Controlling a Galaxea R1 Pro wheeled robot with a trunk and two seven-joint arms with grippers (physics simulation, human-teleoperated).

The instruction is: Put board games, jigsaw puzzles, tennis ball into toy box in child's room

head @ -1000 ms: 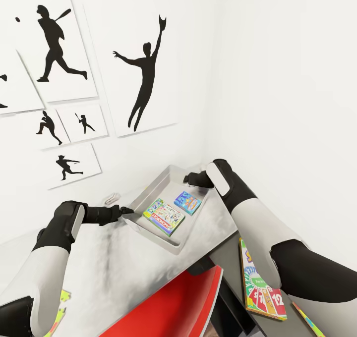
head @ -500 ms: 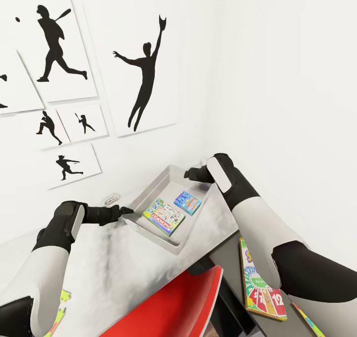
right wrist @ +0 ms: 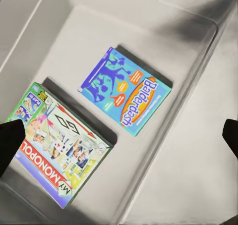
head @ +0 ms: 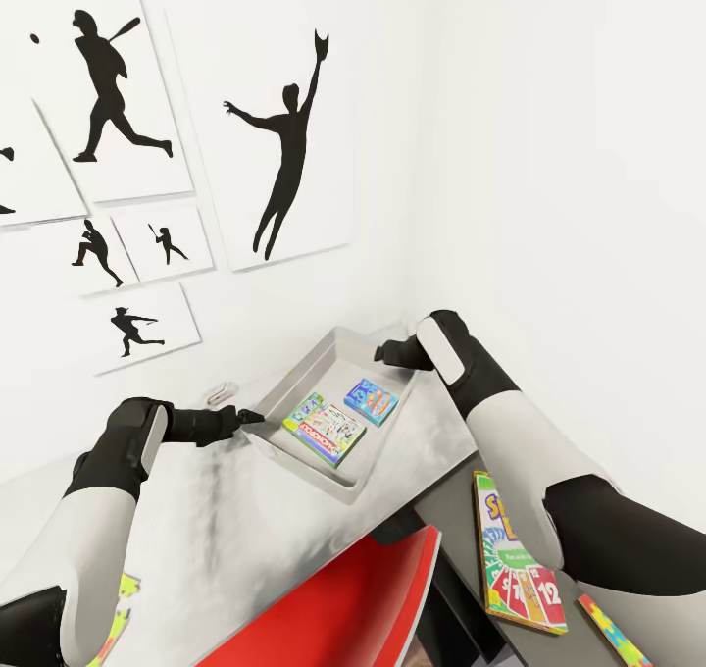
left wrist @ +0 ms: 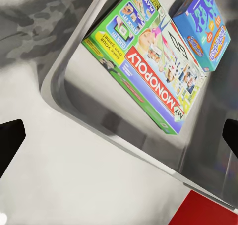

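pale mottled table [head: 226, 520], flared grey toy box [head: 294, 378] holding two flat board games [head: 326, 430], both tools spread apart

Two board games [head: 338, 420] in toy box [head: 324, 368] on table [head: 226, 530]; third [head: 515, 559] right, lower section.

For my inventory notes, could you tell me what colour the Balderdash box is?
Blue, with purple lettering on an orange oval; the Balderdash box shows best in the right wrist view.

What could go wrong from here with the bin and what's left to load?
The left gripper sits right at the toy box rim; a nudge could slide it. The Skip-Bo box lies on the lower section under the right arm, so it could get swept. The right gripper hangs open over the blue game.
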